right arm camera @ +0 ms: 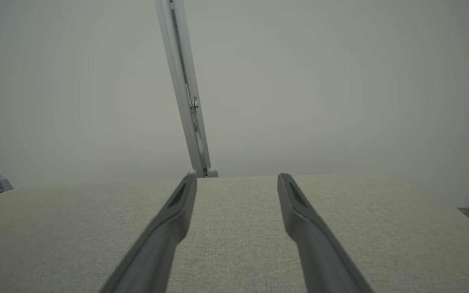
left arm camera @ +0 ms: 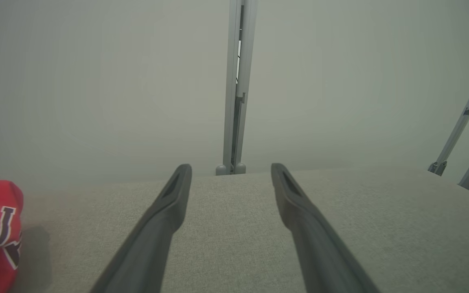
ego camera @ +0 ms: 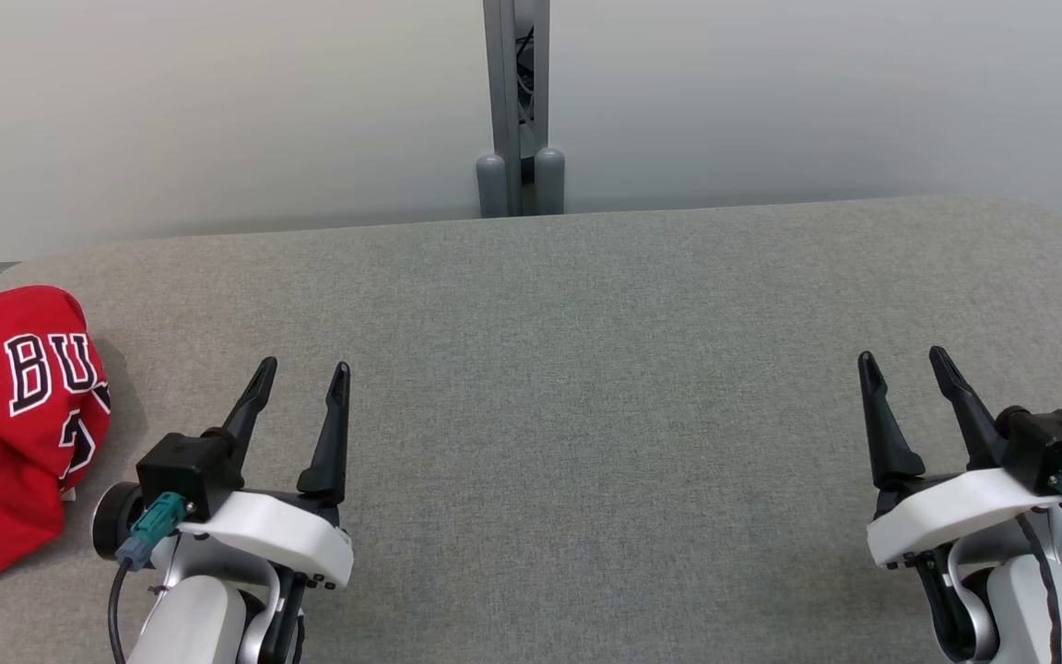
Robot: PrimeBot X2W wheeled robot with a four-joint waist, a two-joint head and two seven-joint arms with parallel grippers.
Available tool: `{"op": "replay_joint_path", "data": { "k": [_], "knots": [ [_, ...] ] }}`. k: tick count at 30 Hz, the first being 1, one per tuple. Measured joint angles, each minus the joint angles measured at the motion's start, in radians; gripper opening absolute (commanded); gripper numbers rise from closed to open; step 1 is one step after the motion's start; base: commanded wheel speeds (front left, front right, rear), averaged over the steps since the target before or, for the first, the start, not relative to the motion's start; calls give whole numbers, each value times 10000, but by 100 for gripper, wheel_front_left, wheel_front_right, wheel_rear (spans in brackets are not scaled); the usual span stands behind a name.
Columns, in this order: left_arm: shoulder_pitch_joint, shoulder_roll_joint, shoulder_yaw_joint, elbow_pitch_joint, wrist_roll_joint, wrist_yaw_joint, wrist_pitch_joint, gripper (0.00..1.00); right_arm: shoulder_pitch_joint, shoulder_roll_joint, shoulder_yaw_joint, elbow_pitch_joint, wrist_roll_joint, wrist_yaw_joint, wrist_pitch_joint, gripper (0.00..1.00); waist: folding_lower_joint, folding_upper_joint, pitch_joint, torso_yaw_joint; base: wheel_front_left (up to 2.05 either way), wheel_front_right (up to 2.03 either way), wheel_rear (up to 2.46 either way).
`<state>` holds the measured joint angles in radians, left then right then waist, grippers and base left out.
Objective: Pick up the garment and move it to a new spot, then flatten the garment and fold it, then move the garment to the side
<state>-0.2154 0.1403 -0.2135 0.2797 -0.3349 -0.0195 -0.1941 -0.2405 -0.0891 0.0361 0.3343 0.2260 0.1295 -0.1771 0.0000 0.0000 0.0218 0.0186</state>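
Left claw [ego camera: 304,364]: spread wide, holding nothing.
Right claw [ego camera: 902,355]: spread just as wide, holding nothing.
Table [ego camera: 586,369]: grey fabric top under both claws.
Post [ego camera: 519,111]: grey, upright at the far edge, mid-table.
Garment [ego camera: 5,433]: red crumpled heap, white-edged lettering, at the table's left end, just beside the left claw, seemingly not touching.
Arms: low at the near edge, well apart, fingers toward the far wall.

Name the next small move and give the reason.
Probably swing the left gripper leftward toward the red garment: it lies bunched at the left edge of the table, and that gripper is open, empty and nearest.
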Motion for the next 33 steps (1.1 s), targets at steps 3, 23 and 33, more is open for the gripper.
{"op": "replay_joint_path", "data": {
  "k": [3, 23, 33],
  "knots": [
    [-16, -19, 25, 113, 142, 31, 15, 100, -6, 75, -21, 36, -86, 0, -119, 100, 0, 0, 22, 5, 0, 0, 0],
    [-162, -46, 268, 244, 884, 295, 228, 100, -128, 320, -27, 424, -639, 0, -627, 100, 0, 0, 96, 23, 0, 0, 0],
    [-158, -8, 272, 249, 788, 382, 284, 100, -128, 332, -96, 462, -485, 0, -606, 100, 0, 0, 83, 48, 0, 0, 0]
  ]
}}
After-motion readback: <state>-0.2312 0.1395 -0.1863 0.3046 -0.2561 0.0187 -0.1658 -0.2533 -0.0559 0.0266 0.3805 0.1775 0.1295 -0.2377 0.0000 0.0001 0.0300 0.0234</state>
